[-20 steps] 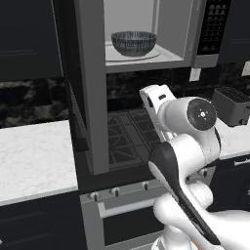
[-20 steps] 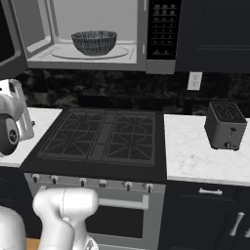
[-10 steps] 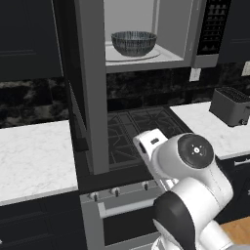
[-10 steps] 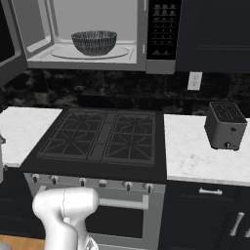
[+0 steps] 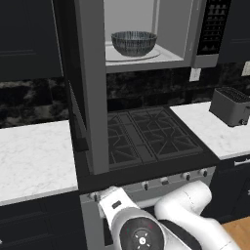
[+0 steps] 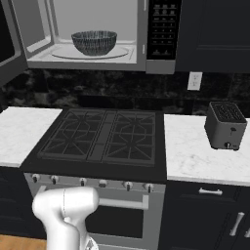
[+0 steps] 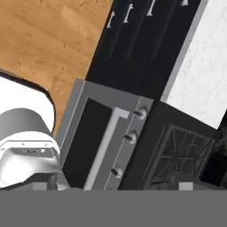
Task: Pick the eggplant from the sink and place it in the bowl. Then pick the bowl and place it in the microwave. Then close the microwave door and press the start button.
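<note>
The bowl (image 5: 134,43) (image 6: 94,42), dark ribbed outside, stands on the pale floor of the microwave (image 6: 139,56) above the stove. The microwave door (image 5: 90,88) (image 6: 9,46) is swung wide open to the left. The black button panel (image 5: 215,24) (image 6: 163,29) is at the microwave's right. My arm (image 5: 161,224) (image 6: 66,210) hangs low in front of the oven. My gripper (image 7: 113,186) is open, its tips far apart with nothing between them, looking at the oven front. The eggplant and the sink are out of view.
A black gas stove (image 6: 105,136) lies under the microwave, with the oven handle (image 7: 104,148) and knobs (image 7: 129,137) below. White marble counters (image 5: 34,156) (image 6: 205,158) flank it. A dark grey toaster (image 6: 225,125) (image 5: 232,106) stands on the right counter. Wood floor (image 7: 48,48) lies below.
My arm has swung down from in front of the stove to low before the oven. The bowl and the open microwave door have not moved.
</note>
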### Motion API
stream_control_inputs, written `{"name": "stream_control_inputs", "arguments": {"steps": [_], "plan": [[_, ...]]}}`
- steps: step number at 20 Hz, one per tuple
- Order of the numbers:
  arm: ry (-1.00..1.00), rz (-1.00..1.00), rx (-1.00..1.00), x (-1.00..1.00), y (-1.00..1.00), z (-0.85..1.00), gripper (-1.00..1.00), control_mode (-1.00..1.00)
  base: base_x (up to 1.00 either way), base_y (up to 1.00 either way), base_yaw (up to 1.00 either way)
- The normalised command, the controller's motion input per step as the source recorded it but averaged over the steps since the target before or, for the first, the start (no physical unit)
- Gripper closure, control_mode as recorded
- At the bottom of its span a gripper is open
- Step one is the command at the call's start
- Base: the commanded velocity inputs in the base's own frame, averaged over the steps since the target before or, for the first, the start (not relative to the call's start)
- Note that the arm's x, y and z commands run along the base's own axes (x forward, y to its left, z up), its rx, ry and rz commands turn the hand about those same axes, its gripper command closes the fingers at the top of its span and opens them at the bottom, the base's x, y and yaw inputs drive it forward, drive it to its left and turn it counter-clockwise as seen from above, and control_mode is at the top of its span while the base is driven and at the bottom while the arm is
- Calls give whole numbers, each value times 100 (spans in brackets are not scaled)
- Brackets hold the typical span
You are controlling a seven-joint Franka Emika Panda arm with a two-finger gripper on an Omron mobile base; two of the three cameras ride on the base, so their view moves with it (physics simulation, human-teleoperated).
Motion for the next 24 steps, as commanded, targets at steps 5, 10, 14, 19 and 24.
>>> {"name": "stream_control_inputs", "arguments": {"steps": [5, 10, 14, 19, 24], "plan": [[-20, -8, -1, 5, 93, 6, -100, -100, 0, 0, 0], [-20, -12, -4, 20, 91, 28, -100, -100, 0, 0, 0], [-12, -14, 0, 26, 56, 65, -100, -100, 0, 0, 0], [-20, -11, 0, 25, 6, 74, -100, -100, 0, 0, 0], [-28, -4, 0, 25, -15, 61, -100, -100, 0, 0, 0]]}}
